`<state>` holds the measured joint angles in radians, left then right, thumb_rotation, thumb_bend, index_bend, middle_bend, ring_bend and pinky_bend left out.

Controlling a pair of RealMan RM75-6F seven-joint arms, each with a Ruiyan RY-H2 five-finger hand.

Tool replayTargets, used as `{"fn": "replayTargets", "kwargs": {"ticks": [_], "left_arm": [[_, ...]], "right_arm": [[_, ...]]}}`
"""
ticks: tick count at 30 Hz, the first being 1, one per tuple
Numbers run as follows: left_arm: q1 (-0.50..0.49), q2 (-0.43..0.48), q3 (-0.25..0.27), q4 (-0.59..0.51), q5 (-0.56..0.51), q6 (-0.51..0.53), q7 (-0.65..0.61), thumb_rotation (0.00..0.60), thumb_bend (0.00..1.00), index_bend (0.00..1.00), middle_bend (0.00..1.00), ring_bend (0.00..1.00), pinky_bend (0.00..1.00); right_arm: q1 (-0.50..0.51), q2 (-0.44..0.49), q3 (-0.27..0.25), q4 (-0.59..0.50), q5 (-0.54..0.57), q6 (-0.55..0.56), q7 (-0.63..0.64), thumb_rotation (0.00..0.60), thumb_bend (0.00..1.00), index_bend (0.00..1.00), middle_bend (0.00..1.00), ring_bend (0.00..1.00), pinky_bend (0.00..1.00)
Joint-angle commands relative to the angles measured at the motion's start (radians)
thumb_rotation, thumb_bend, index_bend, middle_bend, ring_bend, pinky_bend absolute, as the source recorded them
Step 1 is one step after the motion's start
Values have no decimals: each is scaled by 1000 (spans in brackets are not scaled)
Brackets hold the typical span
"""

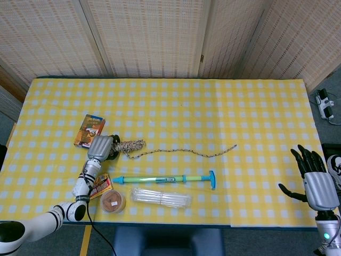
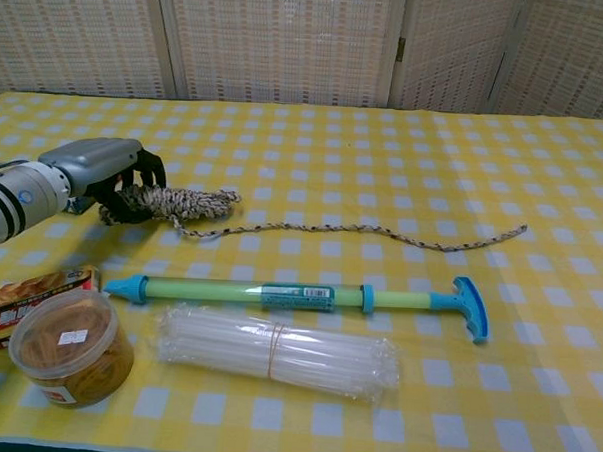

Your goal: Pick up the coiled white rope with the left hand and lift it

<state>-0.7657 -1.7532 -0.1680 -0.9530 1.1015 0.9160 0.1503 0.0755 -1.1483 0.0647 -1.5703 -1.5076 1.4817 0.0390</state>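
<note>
Fingers [image 2: 133,184] of your left hand [image 2: 89,172] are curling around the bundled end of the coiled white rope [image 2: 177,203] at the table's [image 1: 176,101] left, so you are needing a firm clench before lifting straight up, letting the loose tail trail rightward, while your right hand [image 1: 314,181] is idling spread apart, off the table's right edge.

Pump [image 2: 308,295], straws [image 2: 276,351], tub [image 2: 68,348], boxes [image 1: 89,130]

Coiled speckled white rope [image 2: 177,203], tail outstretched
</note>
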Motion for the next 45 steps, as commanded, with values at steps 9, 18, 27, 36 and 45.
{"fn": "replayTargets", "kwargs": {"ticks": [9, 18, 27, 36, 45], "left_arm": [[34, 89, 22, -98, 240, 147, -316, 600, 500, 692, 676, 652, 725], [45, 205, 17, -316, 292, 172, -361, 600, 505, 692, 676, 652, 725], [58, 236, 6, -410, 256, 152, -325, 600, 507, 692, 676, 652, 725], [68, 254, 1, -450, 229, 132, -306, 600, 507, 692, 676, 652, 724], [73, 251, 3, -451, 220, 116, -301, 600, 507, 692, 676, 651, 724]], "right_arm": [[45, 40, 7, -50, -5, -65, -26, 583, 242, 0, 1, 57, 0], [180, 23, 80, -60, 28, -203, -24, 600, 243, 332, 136, 181, 123], [380, -82, 139, 48, 170, -481, -110, 600, 242, 434, 176, 198, 134], [514, -238, 145, 236, 256, -626, -179, 600, 243, 474, 136, 66, 38], [561, -362, 99, 396, 222, -623, -235, 600, 242, 512, 79, 0, 0]]}}
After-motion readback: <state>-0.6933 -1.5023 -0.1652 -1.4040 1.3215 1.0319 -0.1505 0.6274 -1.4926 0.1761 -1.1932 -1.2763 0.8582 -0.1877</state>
